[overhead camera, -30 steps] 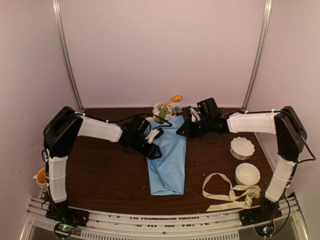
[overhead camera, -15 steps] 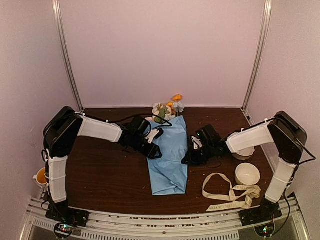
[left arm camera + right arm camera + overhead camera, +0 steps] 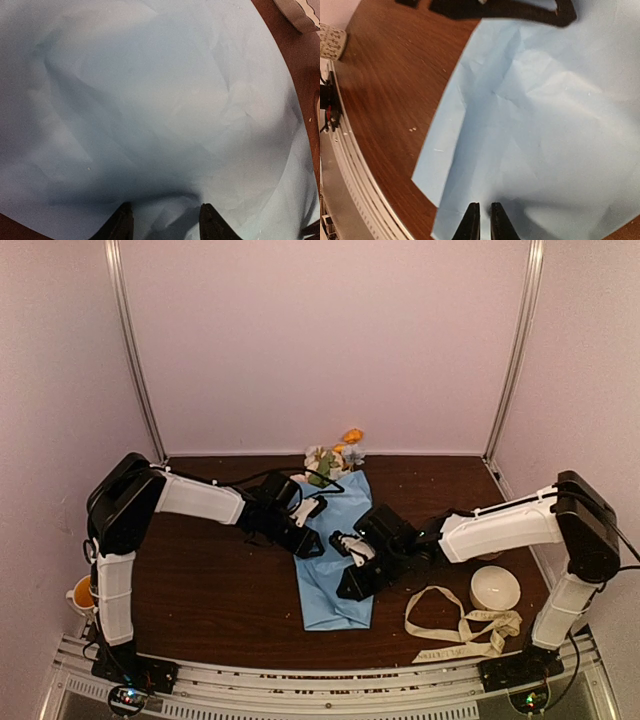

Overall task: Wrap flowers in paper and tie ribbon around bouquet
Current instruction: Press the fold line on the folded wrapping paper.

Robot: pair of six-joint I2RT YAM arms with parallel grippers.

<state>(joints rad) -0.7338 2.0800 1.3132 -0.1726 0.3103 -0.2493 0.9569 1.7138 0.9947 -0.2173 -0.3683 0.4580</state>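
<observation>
**A:** Start at the left. What's there?

**B:** One small cup (image 3: 80, 592) with an orange top, down beside the left arm. Then the counter (image 3: 210, 580), dark brown with a fine wood grain.

**A:** And the left gripper (image 3: 165, 222)?

**B:** It's at the left edge of the paper (image 3: 325, 602). Its two dark, tapered fingers (image 3: 121, 222) stand about half apart with the tips down on the sheet. The wrist view is shadowed there, so I can't tell whether a fold is pinched between them.

**A:** Describe the paper.

**B:** A single sheet, thin, pale blue and matte, with soft creases running across it. It's folded into a long shape lying lengthwise in the middle of the counter. The near end is squared off.

**A:** The flowers (image 3: 335, 453)?

**B:** One small bunch at the paper's far end. The orange, white and pale blue blooms poke out past the edge, close to the back wall. The stems are hidden under the sheet.

**A:** Right gripper (image 3: 481, 220)?

**B:** It's over the near half of the paper, toward the right edge. Its two slim dark fingers are drawn almost together, with only a sliver of gap and nothing held. The tips are at the paper's surface.

**A:** Further right?

**B:** One ribbon (image 3: 458, 625), flat and cream with faint dark print, lying in loose loops on the counter near the front right. One round white bowl (image 3: 495, 588), smooth and glossy, sits just beside it.
</observation>
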